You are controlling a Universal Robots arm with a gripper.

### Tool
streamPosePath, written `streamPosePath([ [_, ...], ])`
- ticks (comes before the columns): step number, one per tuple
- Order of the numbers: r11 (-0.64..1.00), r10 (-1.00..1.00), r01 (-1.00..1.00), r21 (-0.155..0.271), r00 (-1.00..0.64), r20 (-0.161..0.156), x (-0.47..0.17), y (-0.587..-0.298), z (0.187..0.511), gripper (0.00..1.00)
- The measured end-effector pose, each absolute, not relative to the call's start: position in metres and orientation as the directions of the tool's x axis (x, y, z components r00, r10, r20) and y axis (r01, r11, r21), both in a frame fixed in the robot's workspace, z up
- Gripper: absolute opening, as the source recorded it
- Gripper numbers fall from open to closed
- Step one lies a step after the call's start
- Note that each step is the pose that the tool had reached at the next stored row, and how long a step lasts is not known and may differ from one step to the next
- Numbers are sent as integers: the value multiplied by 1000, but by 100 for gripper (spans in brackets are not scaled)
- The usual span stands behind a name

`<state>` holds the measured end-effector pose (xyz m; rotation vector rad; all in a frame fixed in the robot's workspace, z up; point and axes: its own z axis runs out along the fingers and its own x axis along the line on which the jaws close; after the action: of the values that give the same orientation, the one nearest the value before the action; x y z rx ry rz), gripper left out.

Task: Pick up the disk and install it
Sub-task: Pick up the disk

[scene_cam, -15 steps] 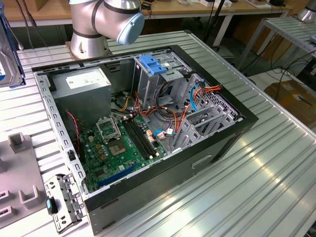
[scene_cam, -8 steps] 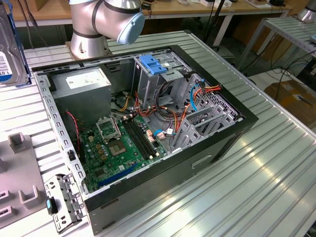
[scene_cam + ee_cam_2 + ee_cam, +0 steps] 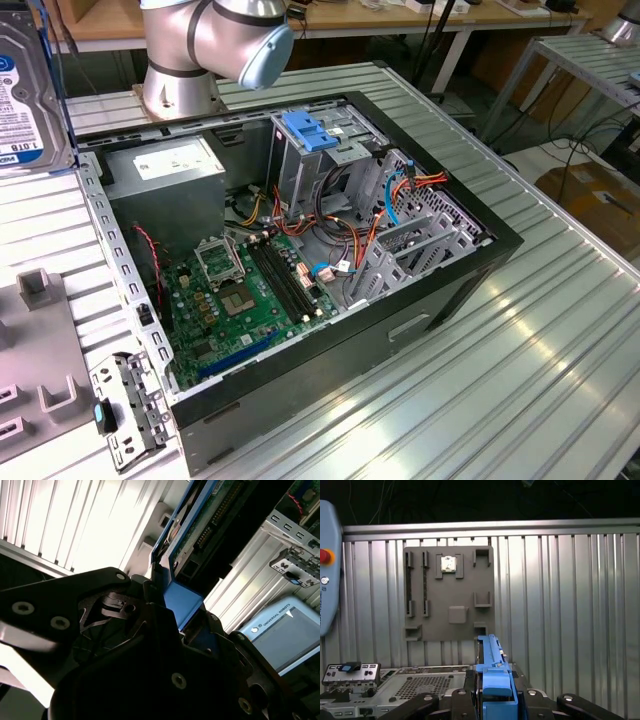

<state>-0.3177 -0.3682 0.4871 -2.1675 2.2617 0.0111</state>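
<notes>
Two jaws pinched the disk (image 3: pixel 30 90) by its blue side rails (image 3: pixel 495 680), carrying it edge-on in the air above the table (image 3: pixel 520 400), off the open computer case (image 3: pixel 420 320) toward the exterior view's left. It looked stiff, dense and shock-sensitive; the rails seemed the safest hold, clear of the bare circuit board (image 3: pixel 215 512). Past the case lay a grey fixture plate (image 3: pixel 447 595).
</notes>
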Motion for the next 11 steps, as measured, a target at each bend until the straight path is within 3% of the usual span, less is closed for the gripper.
streamPosePath([
  [11, 43, -999, -999, -1, -43, -11, -301, -371, 487, 37],
])
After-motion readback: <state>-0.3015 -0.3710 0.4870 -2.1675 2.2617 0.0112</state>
